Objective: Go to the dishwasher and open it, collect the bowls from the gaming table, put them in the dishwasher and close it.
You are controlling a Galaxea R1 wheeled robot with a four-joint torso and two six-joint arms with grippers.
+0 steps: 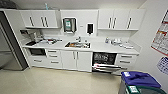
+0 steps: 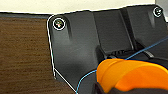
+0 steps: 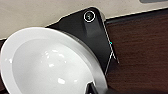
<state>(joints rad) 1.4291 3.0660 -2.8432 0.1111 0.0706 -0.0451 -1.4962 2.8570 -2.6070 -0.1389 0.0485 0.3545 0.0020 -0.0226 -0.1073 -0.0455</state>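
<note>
The dishwasher (image 1: 104, 59) stands open under the counter, right of the sink, its door (image 1: 106, 67) folded down and dark racks showing inside. In the left wrist view an orange bowl (image 2: 132, 75) sits close to the camera over the robot's dark plate, with my left gripper (image 2: 100, 88) shut on its rim. In the right wrist view a white bowl (image 3: 47, 67) looms large, and my right gripper (image 3: 91, 88) is shut on its edge. The gaming table is out of view.
A white kitchenette with a counter (image 1: 100, 47), sink (image 1: 77, 45) and wall cabinets runs across the far wall. A steel fridge (image 1: 10, 50) stands at the left. A blue-lidded bin and a green-lidded bin sit at the near right. Beige floor (image 1: 62, 80) lies before the cabinets.
</note>
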